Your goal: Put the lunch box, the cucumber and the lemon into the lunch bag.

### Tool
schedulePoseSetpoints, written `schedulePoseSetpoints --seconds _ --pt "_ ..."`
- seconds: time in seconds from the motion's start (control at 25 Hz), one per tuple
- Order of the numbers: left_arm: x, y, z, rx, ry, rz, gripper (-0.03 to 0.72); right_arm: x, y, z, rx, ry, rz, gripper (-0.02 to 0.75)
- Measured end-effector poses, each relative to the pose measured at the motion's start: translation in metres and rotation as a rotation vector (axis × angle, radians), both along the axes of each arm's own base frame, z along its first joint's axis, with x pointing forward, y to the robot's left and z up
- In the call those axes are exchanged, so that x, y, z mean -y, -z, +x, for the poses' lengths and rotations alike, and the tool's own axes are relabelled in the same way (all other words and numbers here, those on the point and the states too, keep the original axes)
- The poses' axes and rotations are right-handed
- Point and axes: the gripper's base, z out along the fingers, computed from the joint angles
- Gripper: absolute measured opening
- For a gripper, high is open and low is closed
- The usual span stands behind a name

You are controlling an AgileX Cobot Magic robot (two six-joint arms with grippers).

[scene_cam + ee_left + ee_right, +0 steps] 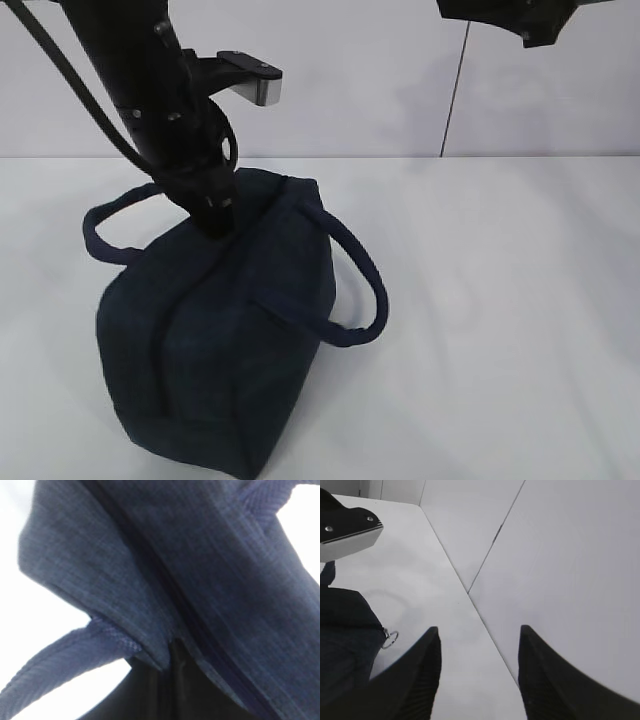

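Note:
The dark navy lunch bag [210, 340] stands on the white table with its top seam drawn together. My left gripper [215, 225] pinches the bag's top ridge. In the left wrist view its dark fingers [145, 700] sit close together with a fold of the bag's fabric [150, 570] reaching between them. The metal ring pull [390, 639] hangs free at the bag's far end. My right gripper [479, 635] is open and empty, raised high at the upper right [528, 30]. The lunch box, the cucumber and the lemon are not in view.
The bag's two loop handles fall to either side, one on the right [360, 290] and one on the left [110, 235]. The white table [500, 330] meets a white wall [400, 80] behind. The left arm's camera mount [255, 80] juts out above the bag.

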Motion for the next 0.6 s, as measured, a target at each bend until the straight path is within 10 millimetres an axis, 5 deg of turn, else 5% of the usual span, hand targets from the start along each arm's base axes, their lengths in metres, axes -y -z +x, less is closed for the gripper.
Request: schedulePoseSetpoints --seconds 0.32,0.6 --pt "0.01 -0.021 0.004 0.186 0.457 0.036 0.001 0.001 0.0 0.0 -0.041 0.024 0.039 0.364" --pt "0.019 -0.014 0.003 0.194 0.563 0.045 0.001 0.001 0.0 0.001 -0.046 0.033 0.044 0.364"
